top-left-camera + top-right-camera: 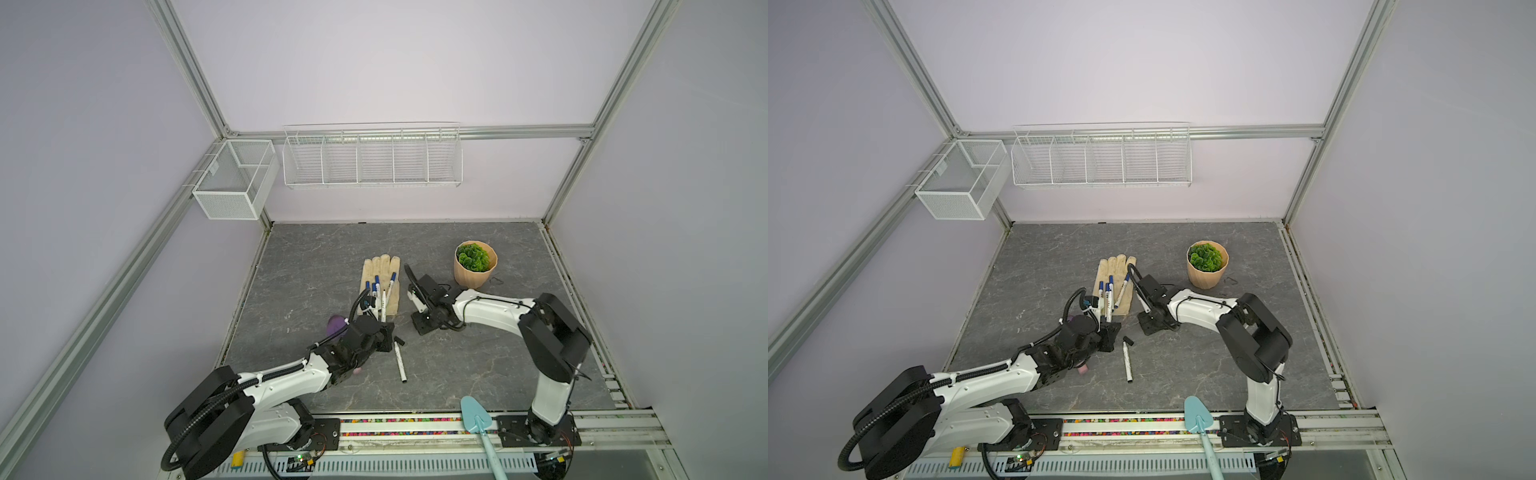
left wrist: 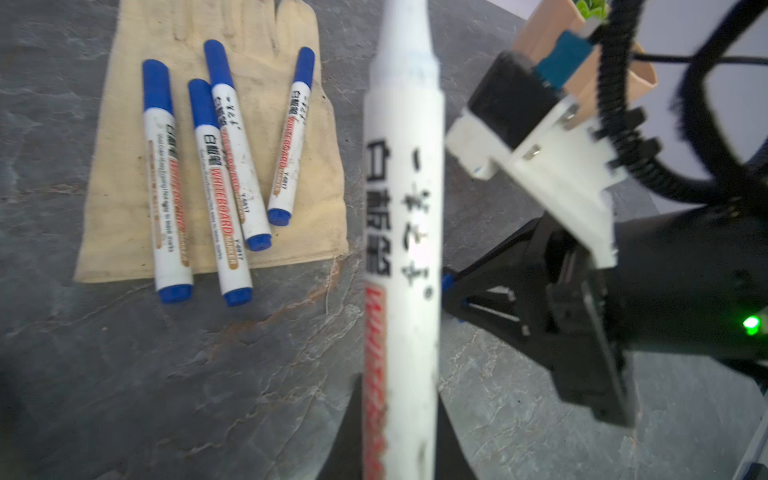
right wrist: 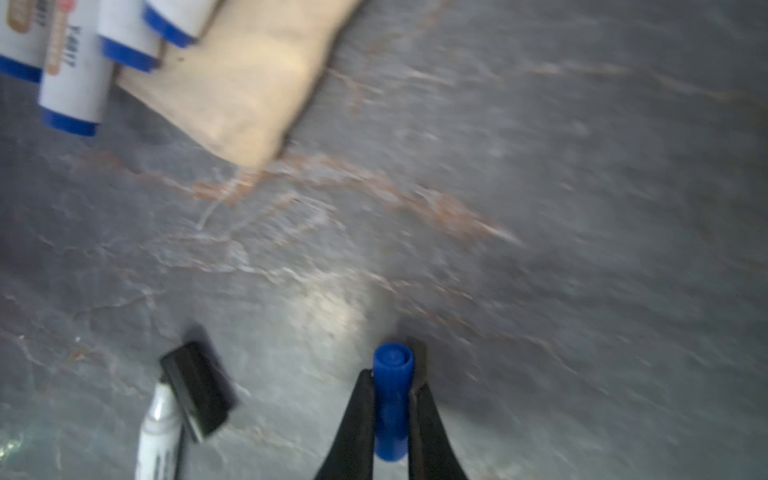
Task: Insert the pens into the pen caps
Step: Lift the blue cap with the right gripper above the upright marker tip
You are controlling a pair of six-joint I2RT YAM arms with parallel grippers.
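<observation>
**Inspector:** Begin left of the glove [image 1: 380,266].

**Assistant:** A purple trowel [image 1: 336,326] lies near the cuff corner. It is mostly hidden behind the left arm.

**Inspector:** And the left gripper [image 2: 399,386]?

**Assistant:** It is closed narrow on an uncapped pen [image 2: 401,187]. In both top views the pen rises from the jaws and crosses the glove's cuff. Its bare tip points toward the glove's fingers.

**Inspector:** What is on the glove itself?

**Assistant:** Four capped pens [image 2: 218,195] lie side by side, blue caps toward the glove's fingers. The tails of two overhang the cuff onto the table [image 2: 124,374].

**Inspector:** Anything off the cuff?

**Assistant:** A white pen [image 1: 400,362] lies flat on the table, just clear of the cuff on the robot's side. A black cap [image 3: 199,390] sits askew at its tip. The right wrist view is blurred, so I cannot tell whether the cap is seated or only touching.

**Inspector:** The right gripper [image 3: 392,374]?

**Assistant:** It is just right of the cuff, pointing down at the table. Its jaws press on both sides of a blue cap [image 3: 392,415].

**Inspector:** And farther right?

**Assistant:** A pot [image 1: 473,274] with a green plant stands well apart from the glove's fingers.
</observation>
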